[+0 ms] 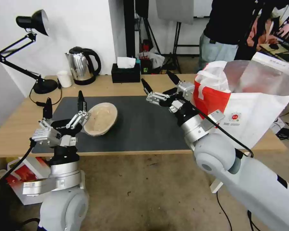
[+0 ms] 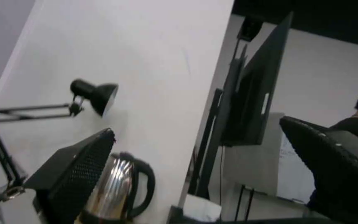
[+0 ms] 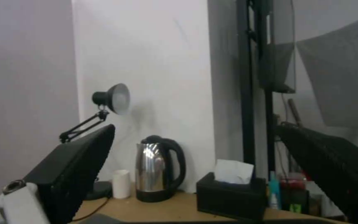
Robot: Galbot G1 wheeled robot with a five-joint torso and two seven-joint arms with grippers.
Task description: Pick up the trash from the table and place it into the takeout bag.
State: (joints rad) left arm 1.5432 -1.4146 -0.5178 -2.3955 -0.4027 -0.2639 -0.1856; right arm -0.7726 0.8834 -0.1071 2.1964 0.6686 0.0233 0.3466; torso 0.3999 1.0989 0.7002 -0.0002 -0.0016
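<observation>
Pulp bowl (image 1: pixel 101 119) on mat beside open left end effector (image 1: pixel 64 103), apparently untouched

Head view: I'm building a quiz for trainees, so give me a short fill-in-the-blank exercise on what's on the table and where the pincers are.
1. The tan pulp bowl lies on the black ____.
2. The left pincer, fingers open, is right beside the ____.
3. The right pincer, open, holds ____.
4. The takeout bag stands at the table's ____ end.

Missing: mat; bowl; nothing; right
</observation>
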